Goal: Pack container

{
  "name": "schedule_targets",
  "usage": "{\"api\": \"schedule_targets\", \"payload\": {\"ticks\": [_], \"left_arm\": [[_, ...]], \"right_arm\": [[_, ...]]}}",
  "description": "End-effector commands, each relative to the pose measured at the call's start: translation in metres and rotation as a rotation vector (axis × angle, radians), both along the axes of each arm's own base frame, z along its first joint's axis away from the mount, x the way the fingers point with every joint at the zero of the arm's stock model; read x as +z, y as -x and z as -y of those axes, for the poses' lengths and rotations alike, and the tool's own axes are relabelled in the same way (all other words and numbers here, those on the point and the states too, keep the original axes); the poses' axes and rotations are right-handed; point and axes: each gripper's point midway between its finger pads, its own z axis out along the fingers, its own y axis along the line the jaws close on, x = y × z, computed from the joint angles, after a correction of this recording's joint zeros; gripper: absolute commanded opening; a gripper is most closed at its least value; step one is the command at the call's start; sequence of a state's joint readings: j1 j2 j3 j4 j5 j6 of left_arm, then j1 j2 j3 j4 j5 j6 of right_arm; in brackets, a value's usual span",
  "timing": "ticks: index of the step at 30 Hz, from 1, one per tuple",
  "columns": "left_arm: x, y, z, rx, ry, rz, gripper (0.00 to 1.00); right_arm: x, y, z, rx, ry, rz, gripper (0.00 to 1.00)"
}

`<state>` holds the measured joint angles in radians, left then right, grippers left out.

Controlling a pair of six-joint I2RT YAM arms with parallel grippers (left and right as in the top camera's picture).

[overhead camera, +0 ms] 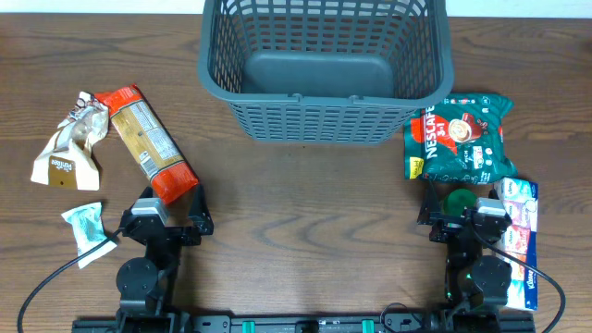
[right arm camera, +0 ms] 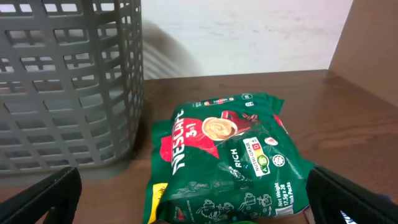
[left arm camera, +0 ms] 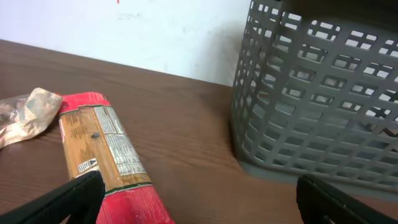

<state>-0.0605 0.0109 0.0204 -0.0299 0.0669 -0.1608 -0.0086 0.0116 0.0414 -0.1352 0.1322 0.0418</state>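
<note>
The dark grey lattice container (overhead camera: pixel 324 116) stands at the back middle of the table, nothing visible inside it; it also shows in the left wrist view (left arm camera: pixel 323 106) and the right wrist view (right arm camera: pixel 62 93). A red and tan snack packet (overhead camera: pixel 146 143) lies left of it, its near end below my left gripper's fingers. A green Nescafe bag (overhead camera: pixel 462 139) lies right of the container, just ahead of my right gripper (right arm camera: pixel 230 162). My left gripper (overhead camera: pixel 174 215) is open and empty. My right gripper (overhead camera: pixel 462 215) is open and empty.
A crumpled beige packet (overhead camera: pixel 69 143) lies at the far left, also in the left wrist view (left arm camera: pixel 28 115). A small white and teal sachet (overhead camera: pixel 85 229) lies by the left arm. A white and blue tissue pack (overhead camera: pixel 520 231) lies beside the right arm.
</note>
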Motion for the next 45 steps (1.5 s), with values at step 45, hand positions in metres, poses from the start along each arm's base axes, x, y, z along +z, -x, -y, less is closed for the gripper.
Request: {"api": "schedule_targets", "payload": {"ticks": [45], "left_arm": [[-0.0151, 0.0009, 0.0005, -0.003, 0.004, -0.046, 0.99]], "right_arm": [[-0.0004, 0.0002, -0.0014, 0.001, -0.009, 0.003, 0.99]]}}
